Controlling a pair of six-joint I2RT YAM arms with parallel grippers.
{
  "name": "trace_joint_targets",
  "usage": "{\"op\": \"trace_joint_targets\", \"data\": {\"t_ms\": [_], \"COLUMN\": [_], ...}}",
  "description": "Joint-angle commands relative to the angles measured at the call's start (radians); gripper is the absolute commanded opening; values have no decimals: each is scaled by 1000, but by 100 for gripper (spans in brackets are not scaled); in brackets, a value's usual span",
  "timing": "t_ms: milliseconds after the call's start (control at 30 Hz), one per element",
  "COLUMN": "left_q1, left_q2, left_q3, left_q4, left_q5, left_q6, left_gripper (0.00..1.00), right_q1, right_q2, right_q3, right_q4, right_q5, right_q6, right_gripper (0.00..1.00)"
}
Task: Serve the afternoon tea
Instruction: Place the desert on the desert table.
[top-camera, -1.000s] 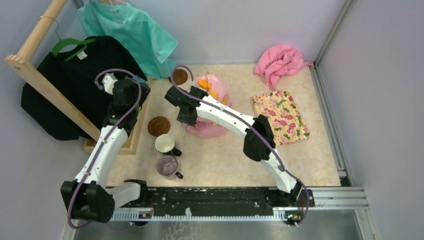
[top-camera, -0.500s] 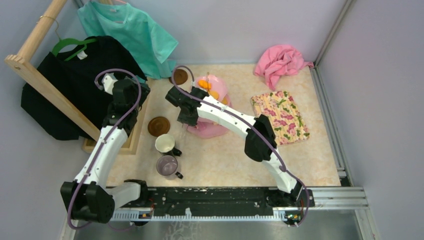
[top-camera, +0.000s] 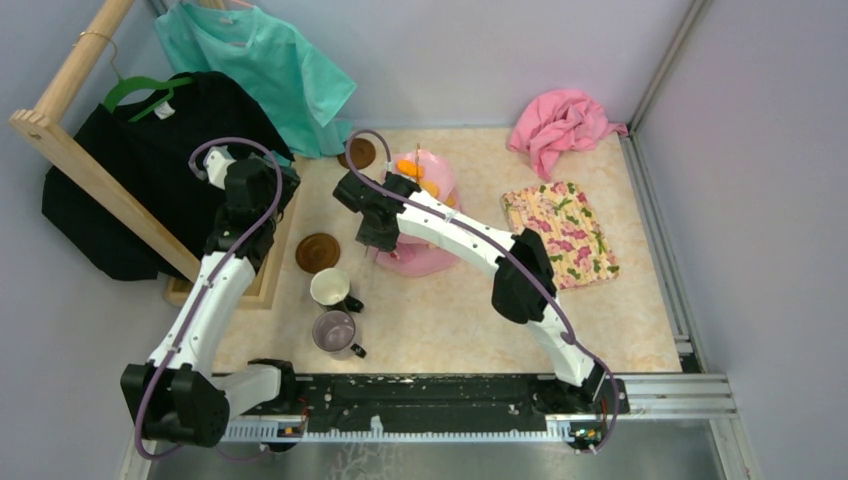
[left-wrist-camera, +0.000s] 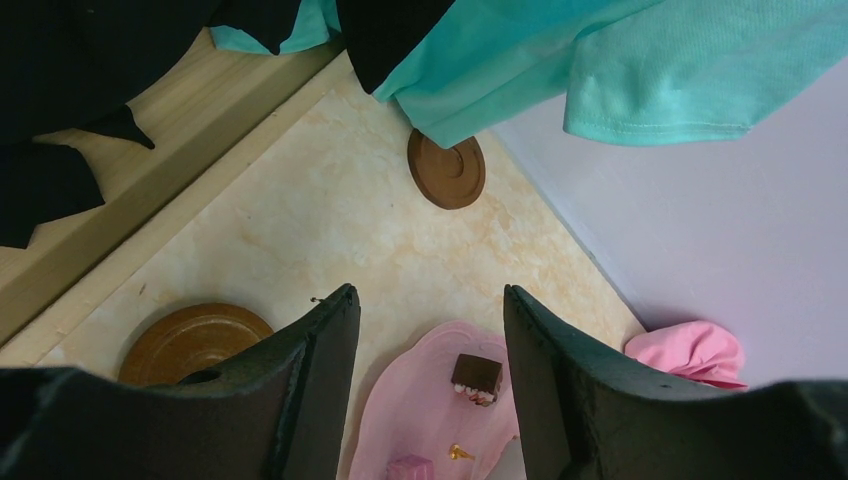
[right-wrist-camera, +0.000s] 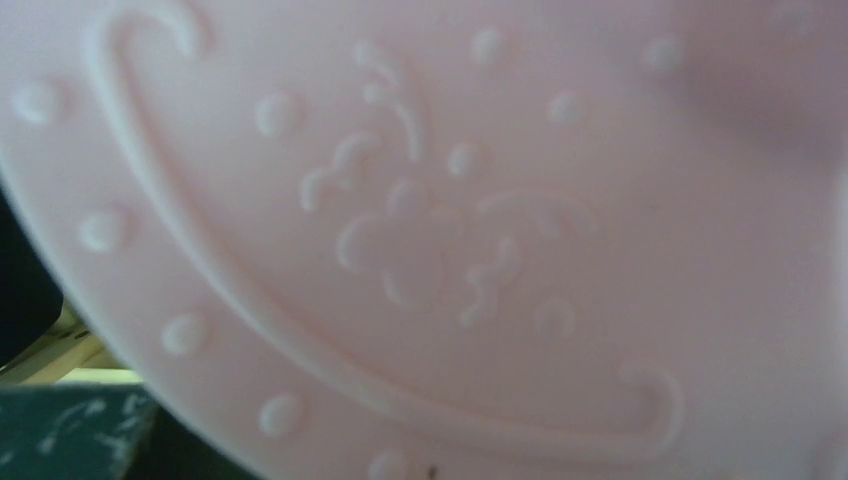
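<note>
Rack: wooden rack (top-camera: 70, 150) far left of the cake stand (top-camera: 420, 262); black garment (top-camera: 130, 190) and teal shirt (top-camera: 270, 70) hang on it.
Left gripper (left-wrist-camera: 430, 300): fingers spread, nothing between them; hovers left of the stand.
Saucers: near saucer (top-camera: 317, 252) just left of the stand's bottom tier; far saucer (top-camera: 358, 153) behind-left of the stand.
Mugs: white mug (top-camera: 330, 287) and grey-purple mug (top-camera: 334, 330), near-left of the stand.
Right gripper (top-camera: 376, 244): at the stand's left rim; cannot tell how the jaws stand. Wrist view is filled by an embossed pink tier.
Snacks: orange snacks (top-camera: 410, 168) on the top tier; brown snack (left-wrist-camera: 476, 375) on a lower tier.
Right of stand: floral mat (top-camera: 560, 233); pink cloth (top-camera: 560, 125) behind-right, in the corner.
Surface: beige marbled table (top-camera: 450, 310); lilac walls (top-camera: 480, 50).
</note>
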Motion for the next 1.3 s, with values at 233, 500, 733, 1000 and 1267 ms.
{"op": "trace_joint_targets", "data": {"t_ms": [233, 500, 733, 1000, 1267], "left_q1": [7, 7, 7, 7, 8], "left_q2": [-17, -15, -19, -23, -32], "left_q3": [32, 36, 37, 33, 22], "left_q4": [10, 8, 7, 6, 1], "left_q5": [1, 1, -4, -5, -8], "left_q6": [19, 20, 29, 26, 29], "left_gripper": [61, 60, 60, 60, 60], "right_q1": [-11, -10, -11, -10, -11], "right_q2": [-88, -101, -123, -128, -146], "right_q3": [-1, -3, -34, -42, -79], "right_q4": [12, 10, 26, 27, 48], "right_q5": [19, 22, 18, 12, 5], "right_q6": [-10, -12, -9, -10, -12], "right_gripper": [35, 35, 36, 37, 37]}}
